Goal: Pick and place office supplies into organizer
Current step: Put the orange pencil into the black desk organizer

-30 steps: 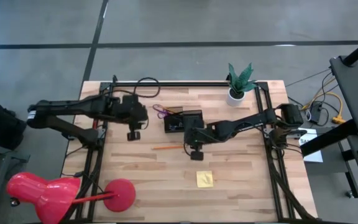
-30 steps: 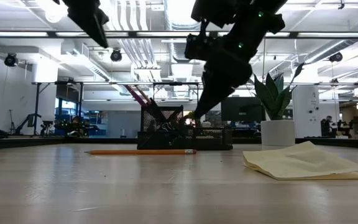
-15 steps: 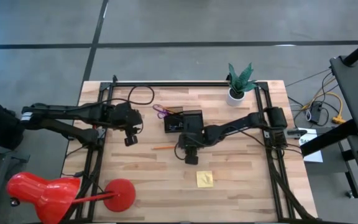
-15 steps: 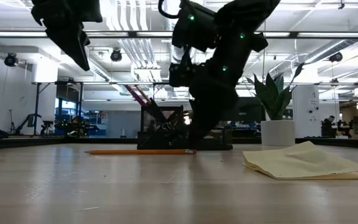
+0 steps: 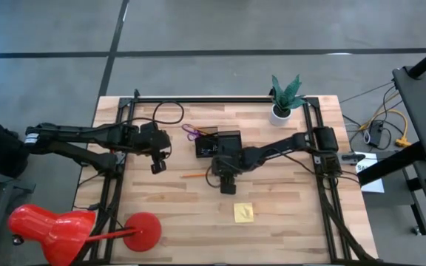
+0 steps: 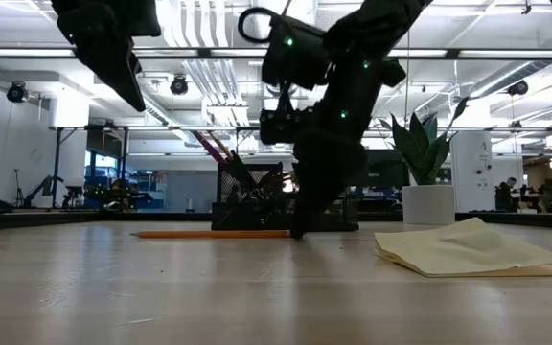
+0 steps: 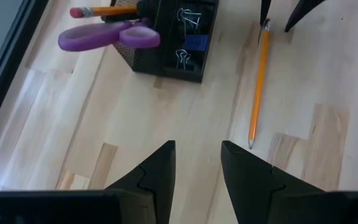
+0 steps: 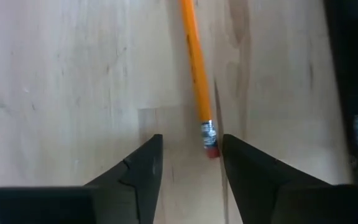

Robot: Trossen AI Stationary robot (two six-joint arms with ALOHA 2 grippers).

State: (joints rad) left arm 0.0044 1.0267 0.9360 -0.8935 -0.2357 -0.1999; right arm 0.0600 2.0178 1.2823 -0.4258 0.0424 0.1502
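Orange and stiff, the pencil [image 8: 196,68] lies flat on the table just in front of the organizer [image 5: 218,143]; it's light and rolls, so pinch mid-shaft with your right gripper [image 8: 190,163], fingers open astride its eraser end.

- A light butcher-block table [image 5: 287,214] carries everything
- The black mesh organizer [image 5: 218,143] stands near centre, slightly toward 12 o'clock
- An orange pencil [image 5: 196,176] lies flat at the organizer's 7 o'clock
- A yellow sticky-note pad [image 5: 243,213] lies toward 6 o'clock
- A white pot with green plant [image 5: 282,111] stands at 1 o'clock
- A red lamp base [image 5: 143,230] sits at 8 o'clock
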